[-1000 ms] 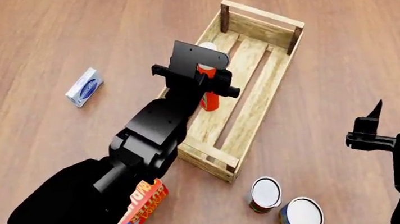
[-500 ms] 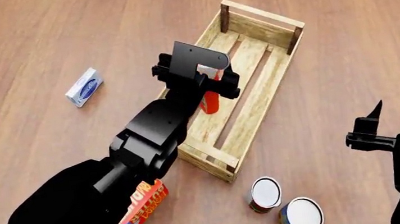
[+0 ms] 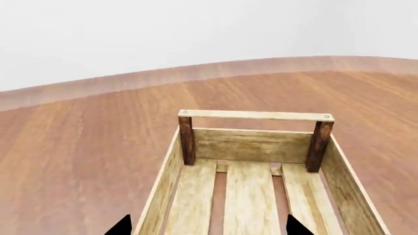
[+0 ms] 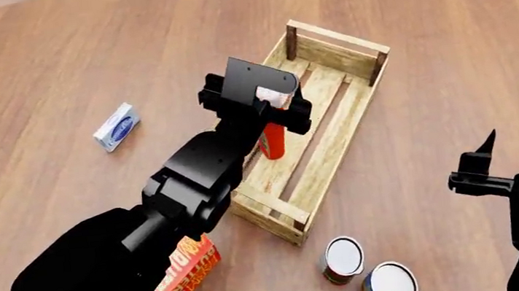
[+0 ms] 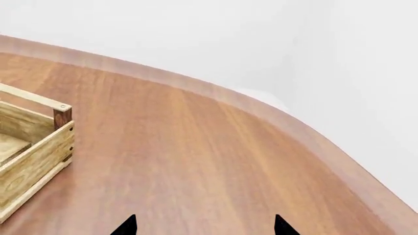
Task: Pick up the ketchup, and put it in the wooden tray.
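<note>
A broad reddish-brown wood-grain tabletop with a curved, paler rounded edge fills the scene under soft, even light, while a plain pale grey wall rises behind it.

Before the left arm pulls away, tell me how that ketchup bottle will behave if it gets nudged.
The ketchup bottle stands upright in the wooden tray, tall and slim on a narrow base, so it probably tips easily. Its round body would likely roll along the slats once down. The left gripper sits right at its cap, so a sideways exit risks knocking it; lifting straight up seems safer.
</note>
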You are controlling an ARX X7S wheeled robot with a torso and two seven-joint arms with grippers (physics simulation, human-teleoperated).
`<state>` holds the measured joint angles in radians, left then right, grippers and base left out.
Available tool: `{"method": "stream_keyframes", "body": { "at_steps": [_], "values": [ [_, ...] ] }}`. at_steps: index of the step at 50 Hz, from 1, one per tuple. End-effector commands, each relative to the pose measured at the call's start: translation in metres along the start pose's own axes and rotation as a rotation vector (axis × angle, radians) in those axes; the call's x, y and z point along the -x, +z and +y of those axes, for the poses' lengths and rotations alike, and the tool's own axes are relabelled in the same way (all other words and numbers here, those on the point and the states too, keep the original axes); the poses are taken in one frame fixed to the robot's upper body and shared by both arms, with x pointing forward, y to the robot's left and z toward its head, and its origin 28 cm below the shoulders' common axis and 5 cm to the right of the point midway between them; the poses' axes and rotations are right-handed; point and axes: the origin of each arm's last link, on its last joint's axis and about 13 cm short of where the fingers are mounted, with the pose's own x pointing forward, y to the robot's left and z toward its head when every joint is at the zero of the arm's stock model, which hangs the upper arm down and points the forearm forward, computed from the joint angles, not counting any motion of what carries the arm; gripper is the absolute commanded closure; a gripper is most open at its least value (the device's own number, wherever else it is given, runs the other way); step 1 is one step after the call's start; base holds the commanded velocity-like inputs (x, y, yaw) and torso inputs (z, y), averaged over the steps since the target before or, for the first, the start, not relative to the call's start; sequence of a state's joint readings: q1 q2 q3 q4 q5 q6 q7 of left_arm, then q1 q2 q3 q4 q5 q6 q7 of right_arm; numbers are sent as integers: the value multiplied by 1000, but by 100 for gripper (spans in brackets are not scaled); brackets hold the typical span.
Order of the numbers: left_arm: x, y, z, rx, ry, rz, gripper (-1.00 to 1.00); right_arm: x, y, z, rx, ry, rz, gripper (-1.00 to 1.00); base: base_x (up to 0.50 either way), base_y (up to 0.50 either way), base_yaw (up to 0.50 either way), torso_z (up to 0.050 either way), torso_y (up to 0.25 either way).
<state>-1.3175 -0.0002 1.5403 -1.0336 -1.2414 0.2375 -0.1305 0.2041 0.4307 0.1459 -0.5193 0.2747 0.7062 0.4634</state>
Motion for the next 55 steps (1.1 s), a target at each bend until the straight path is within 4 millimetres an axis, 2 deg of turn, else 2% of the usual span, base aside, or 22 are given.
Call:
{"method": "stream_keyframes", "body": {
  "at_steps": [1, 31, 35, 41, 45, 47, 49, 51, 52, 55],
  "values": [
    [0, -1, -1, 2, -12, 15, -100, 0, 0, 0, -4, 2, -9, -100, 0, 0, 0, -28, 250],
    [-3, 9, 2, 20, -22, -45, -100, -1, 0, 0, -13, 36, -54, -100, 0, 0, 0, -30, 250],
    [-2, 8, 4, -16, -6, -84, -100, -1, 0, 0, -21, 46, -60, -100, 0, 0, 0, -30, 250],
    [0, 1, 13, 23, 40, -133, -100, -2, 0, 0, -32, 75, -78, -100, 0, 0, 0, -30, 250],
    [31, 1, 20, 53, 83, -176, -100, -2, 0, 1, -36, 99, -88, -100, 0, 0, 0, -30, 250],
    [48, 2, 23, 71, 105, -196, -100, 19, -5, 1, -31, 122, -73, -100, 0, 0, 0, -30, 250],
    [64, 2, 25, 103, 125, -207, -100, 39, 0, -16, -33, 98, -75, -100, 0, 0, 0, -30, 250],
    [78, 0, 26, 127, 141, -207, -100, 47, 4, -26, -59, 96, -77, -100, 0, 0, 0, -30, 226],
    [84, -1, 27, 135, 152, -207, -100, 47, 5, -26, -84, 97, -78, -100, 0, 0, 0, -30, 223],
    [105, -8, 28, 154, 171, -196, -100, 38, 3, -7, -56, 110, -101, -100, 0, 0, 0, -29, 186]
  ]
}}
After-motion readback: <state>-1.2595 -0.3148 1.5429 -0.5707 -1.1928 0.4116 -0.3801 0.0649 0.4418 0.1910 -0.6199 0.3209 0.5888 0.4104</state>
